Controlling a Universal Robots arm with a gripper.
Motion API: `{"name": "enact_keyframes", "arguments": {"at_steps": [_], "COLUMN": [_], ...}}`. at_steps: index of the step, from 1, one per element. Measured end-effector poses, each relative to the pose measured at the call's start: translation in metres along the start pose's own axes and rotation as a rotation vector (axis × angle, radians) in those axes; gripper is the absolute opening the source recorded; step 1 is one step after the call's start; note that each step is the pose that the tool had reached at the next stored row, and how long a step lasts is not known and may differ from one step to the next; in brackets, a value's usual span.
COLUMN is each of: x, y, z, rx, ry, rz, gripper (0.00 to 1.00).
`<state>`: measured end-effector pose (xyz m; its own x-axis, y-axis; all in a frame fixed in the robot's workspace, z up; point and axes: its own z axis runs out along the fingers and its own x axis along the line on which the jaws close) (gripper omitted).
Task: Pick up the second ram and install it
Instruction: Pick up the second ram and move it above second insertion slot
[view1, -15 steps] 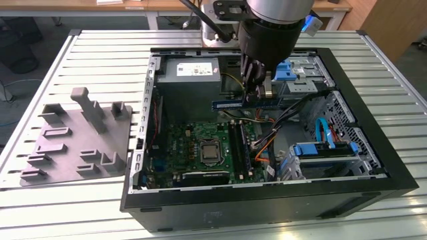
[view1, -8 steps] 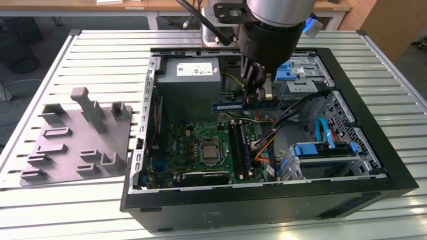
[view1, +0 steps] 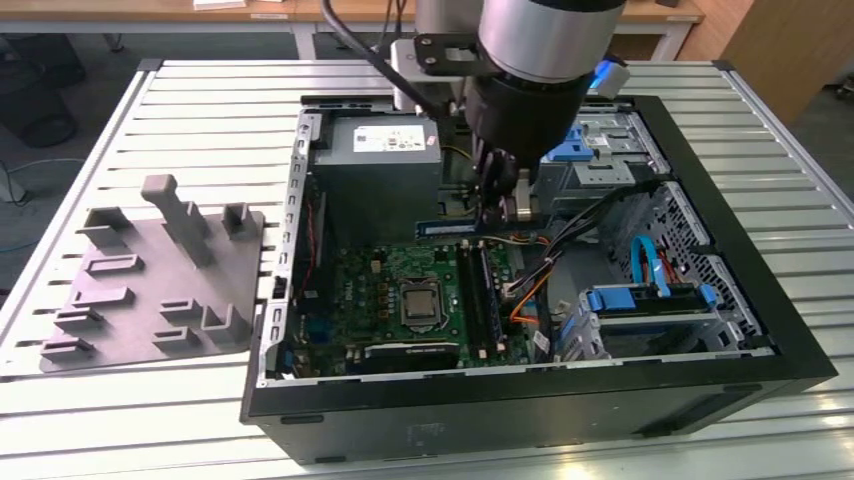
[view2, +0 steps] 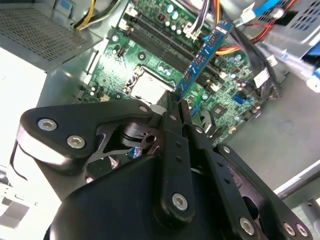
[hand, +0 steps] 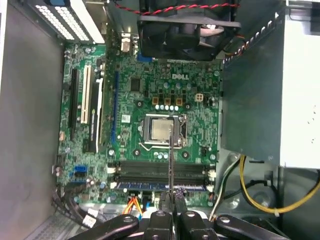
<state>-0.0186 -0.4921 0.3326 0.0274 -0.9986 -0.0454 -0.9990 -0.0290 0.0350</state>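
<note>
Much of the far part of the case (view1: 507, 415) is hidden behind the arm (view1: 541, 60) in the exterior view, and the tool (view1: 501, 205) is only partly made out below it. The tool is seen clamped on the ram (view1: 447, 228), which shows as a short bluish strip just to the exterior view's left of the fingers, near the power supply (view1: 380, 150).

In the second wrist view the ram (view2: 202, 57) is seen as a blue board with dark chips. Its gripped middle is covered by the closed fingers (view2: 172, 125), and the rest juts out on both sides above the motherboard (view2: 125, 65). In the first wrist view it is seen edge-on, as a thin dark line (hand: 170, 150) crossing the processor (hand: 161, 130) and the slots (hand: 160, 170). It is held clear above the board, not seated. A bluish strip is seen along the slot row nearest the tool; whether it is a seated stick cannot be told.

Inside the case lie the motherboard, a fan (hand: 187, 30) cut off at the picture's edge, the power supply, a drive cage (view1: 667, 300) and loose cables (view1: 534, 270) close beside the slots on the exterior view's right. Open room is left over the board's middle.

A grey tray (view1: 147, 290) stands on the counter (view1: 200, 110) on the exterior view's left, well apart from the tool.
</note>
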Motion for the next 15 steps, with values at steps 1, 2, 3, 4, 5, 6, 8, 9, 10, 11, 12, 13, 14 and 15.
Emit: {"name": "enact_keyframes", "arguments": {"at_steps": [1,2,3,4,5,6,8,9,10,11,12,13,14,15], "x": [0.0000,0.0000,0.0000,0.0001,0.0002,0.0002,0.0004,0.0005,0.0006,0.0007,0.0010,0.0014,0.0021,0.0028], "y": [0.0024,0.0047,0.0062,0.0075,0.0081,0.0080,0.0079,0.0079,0.0078,0.0086,0.0092,0.0093,0.0095,0.0098], "z": [0.0019,0.0039,0.0057,0.0076,0.0095,0.0113,0.0148,0.0166,0.0184,0.0202,0.0222,0.0240,0.0258,0.0275], "rx": [0.0001,0.0001,0.0001,0.0002,0.0006,0.0011,0.0026,0.0033,0.0042,0.0044,0.0045,0.0046,0.0046,0.0045], "ry": [0.0001,0.0005,0.0017,0.0028,0.0031,0.0029,0.0020,0.0014,0.0009,0.0007,0.0007,0.0006,0.0006,0.0007], "rz": [0.001,0.002,0.005,0.008,0.015,0.027,0.061,0.079,0.097,0.107,0.107,0.107,0.107,0.107], "gripper": [0.14,0.14,0.14,0.14,0.14,0.14,0.14,0.14,0.14,0.14,0.14,0.14,0.14,0.14]}}
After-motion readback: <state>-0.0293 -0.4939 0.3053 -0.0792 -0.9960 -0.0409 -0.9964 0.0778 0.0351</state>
